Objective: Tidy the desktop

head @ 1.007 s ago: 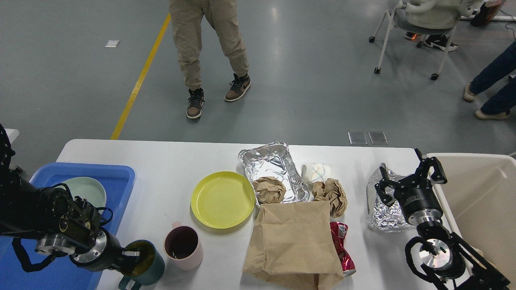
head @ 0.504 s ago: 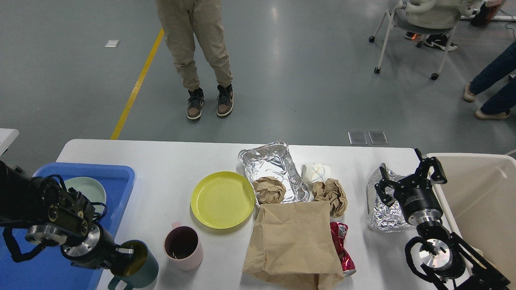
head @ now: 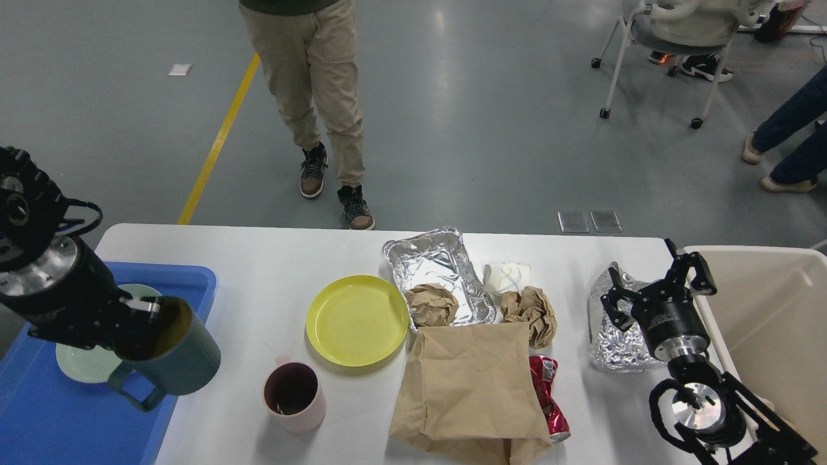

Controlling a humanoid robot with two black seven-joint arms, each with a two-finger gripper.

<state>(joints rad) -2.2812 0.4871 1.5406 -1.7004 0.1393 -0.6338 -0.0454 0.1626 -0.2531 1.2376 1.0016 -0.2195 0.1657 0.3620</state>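
The white desktop [head: 271, 258] carries a yellow plate [head: 357, 320], a pink mug [head: 294, 396], a foil tray [head: 439, 271] with a crumpled brown paper ball [head: 431, 303], another paper ball [head: 531, 309], a flat brown paper bag [head: 468, 387], a crushed red can [head: 548, 397], a white cup [head: 507, 276] and crumpled foil [head: 610, 345]. My left gripper [head: 139, 316] is shut on the rim of a dark teal mug [head: 171, 358], held above the blue tray's right edge. My right gripper [head: 656, 284] is open and empty above the crumpled foil.
A blue tray [head: 39, 420] at the left holds a pale green plate [head: 81, 365]. A beige bin [head: 775, 323] stands at the right. A person walks on the floor just beyond the table's far edge [head: 316, 97]. Seated people and a chair are at the far right.
My left arm has lifted the teal mug off the desktop and carried it left and up, over the blue tray's edge. The person has stepped closer. The right arm has not moved.
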